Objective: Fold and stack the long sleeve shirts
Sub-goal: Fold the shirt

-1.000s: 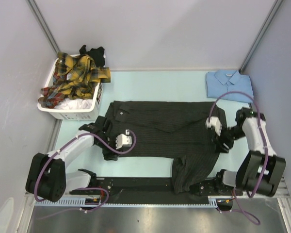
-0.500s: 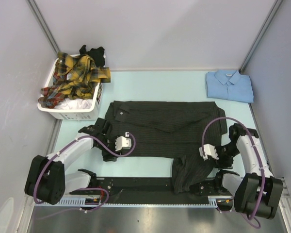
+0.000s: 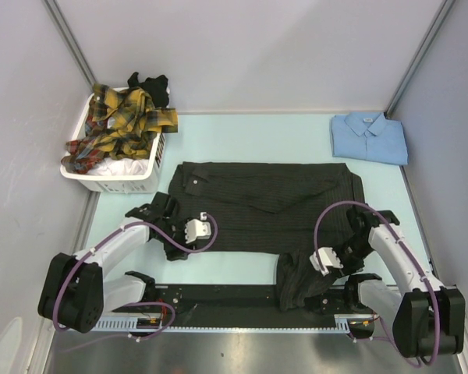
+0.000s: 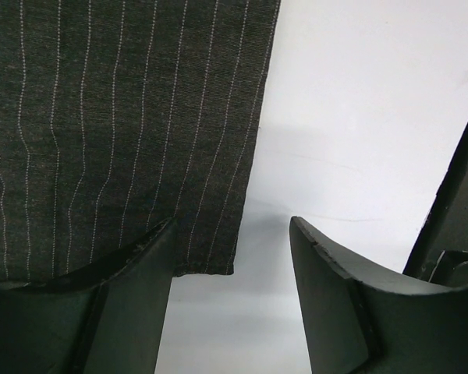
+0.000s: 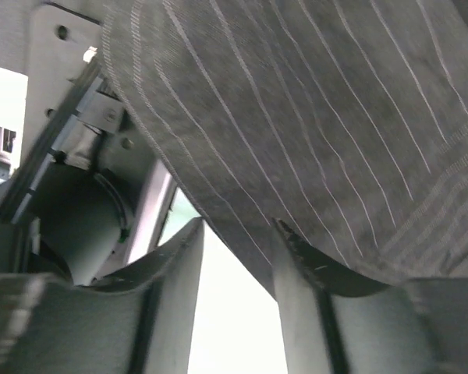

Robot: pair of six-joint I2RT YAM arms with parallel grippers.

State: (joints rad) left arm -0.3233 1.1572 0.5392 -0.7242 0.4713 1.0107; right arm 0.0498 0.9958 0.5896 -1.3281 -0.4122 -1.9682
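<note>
Blk pinstripe shirt [image 3: 265,206]: spread flat mid-table, collar twd 3 o'clock. One part is bunched at 5 o'clock and runs onto the blk rail [image 3: 218,296] at the near edge.
Blue shirt [image 3: 369,138]: folded, at 1 o'clock on the table [image 3: 257,144], almost touching the blk one.
Plaid shirts [image 3: 121,125]: heaped in the white basket [image 3: 109,183] at 10 o'clock, spilling over its rim.
L gripper [image 4: 234,234]: jaws wide apart, nothing held. It's over the blk shirt's hem corner, at the shirt's 8 o'clock. Wrist view shows the corner by one finger and bare table under the gap.
R gripper [image 5: 238,234]: jaws part open, narrower gap than L. At the bunched part, 5 o'clock. Pinstripe cloth lies across the fingertips, not seen clamped.
</note>
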